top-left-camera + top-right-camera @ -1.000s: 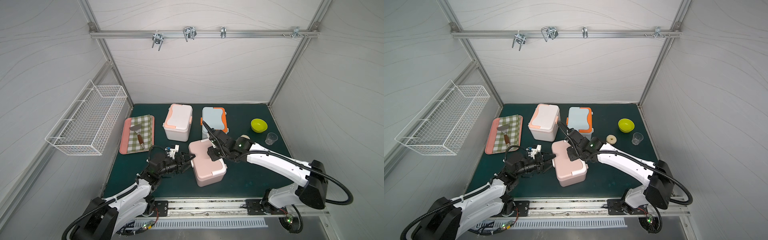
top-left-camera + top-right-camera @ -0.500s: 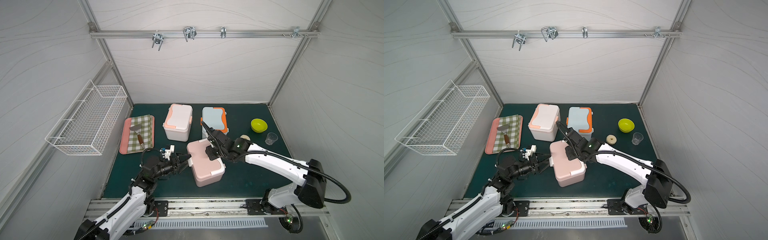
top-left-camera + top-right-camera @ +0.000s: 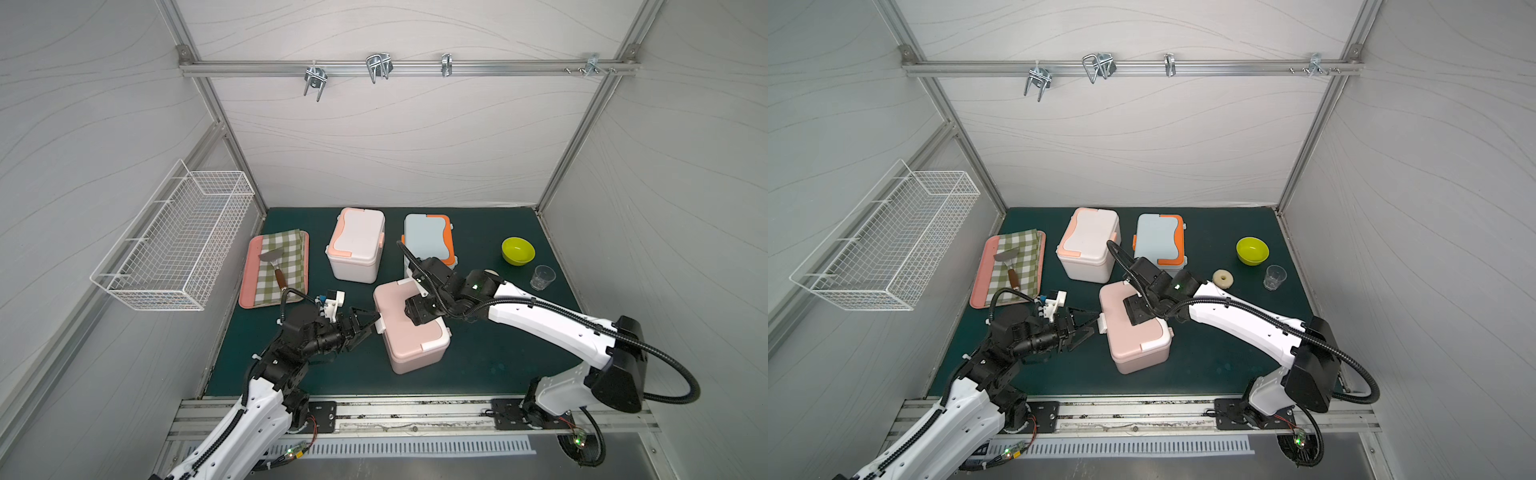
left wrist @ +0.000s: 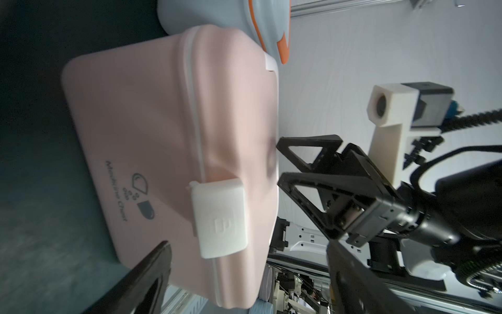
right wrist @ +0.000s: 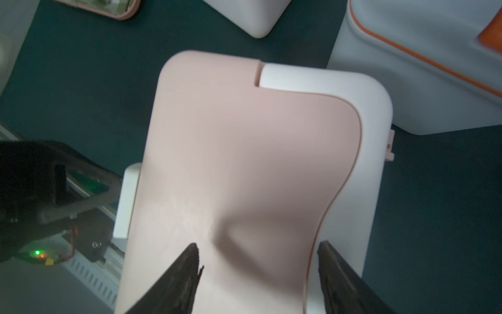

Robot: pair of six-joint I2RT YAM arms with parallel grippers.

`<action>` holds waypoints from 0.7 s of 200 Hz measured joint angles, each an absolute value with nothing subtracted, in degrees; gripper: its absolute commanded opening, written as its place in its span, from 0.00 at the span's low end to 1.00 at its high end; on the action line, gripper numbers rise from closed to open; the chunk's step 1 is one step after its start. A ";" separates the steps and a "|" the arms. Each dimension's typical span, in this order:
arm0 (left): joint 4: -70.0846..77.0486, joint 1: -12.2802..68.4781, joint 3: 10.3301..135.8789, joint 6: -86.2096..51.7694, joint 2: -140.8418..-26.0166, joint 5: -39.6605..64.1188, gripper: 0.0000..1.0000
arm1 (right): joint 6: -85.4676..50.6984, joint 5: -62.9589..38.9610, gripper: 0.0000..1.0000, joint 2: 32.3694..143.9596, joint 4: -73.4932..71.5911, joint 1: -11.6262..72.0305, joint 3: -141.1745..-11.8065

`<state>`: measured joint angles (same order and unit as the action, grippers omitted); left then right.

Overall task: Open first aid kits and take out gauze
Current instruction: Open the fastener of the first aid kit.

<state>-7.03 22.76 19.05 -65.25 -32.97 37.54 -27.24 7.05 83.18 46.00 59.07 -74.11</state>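
working on the first of the three first aid kits, by the look of it: the pale pink box (image 3: 409, 332), sat near and middle on the green mat (image 3: 498, 365), lid down. reaching in from the left with the left gripper (image 3: 371, 326), fingers spread wide, one each side of the white latch (image 4: 220, 217) on the box's left wall; close to it, impossible to tell whether touching. hanging over the lid from the right with the right gripper (image 5: 258, 261), fingers (image 5: 187, 269) likewise apart, clamped on nothing, tips at or just above the pink top; contact hard to judge. beyond, at the far side, the white box with peach trim (image 3: 355, 245) on the left and the light blue box with orange trim (image 3: 428, 239) on the right, both shut and untouched. no gauze to be seen anywhere; presumably inside the closed boxes.

judging the step as unlatching, very early in the task. next: catching the free edge of that latch with a left finger and swinging it outward, while pressing down on the lid with the right to stop the box sliding or tipping. then checking the small tab (image 3: 449, 331) on the opposite wall, likely a second catch, freeing it too, and only then lifting the lid. calling for a light, well-aimed touch: small latch, smooth plastic, easy to skate off.
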 measured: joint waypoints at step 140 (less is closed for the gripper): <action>-37.71 41.50 42.63 -50.30 -53.87 14.94 0.81 | -25.67 0.73 0.95 69.23 48.90 50.98 -60.49</action>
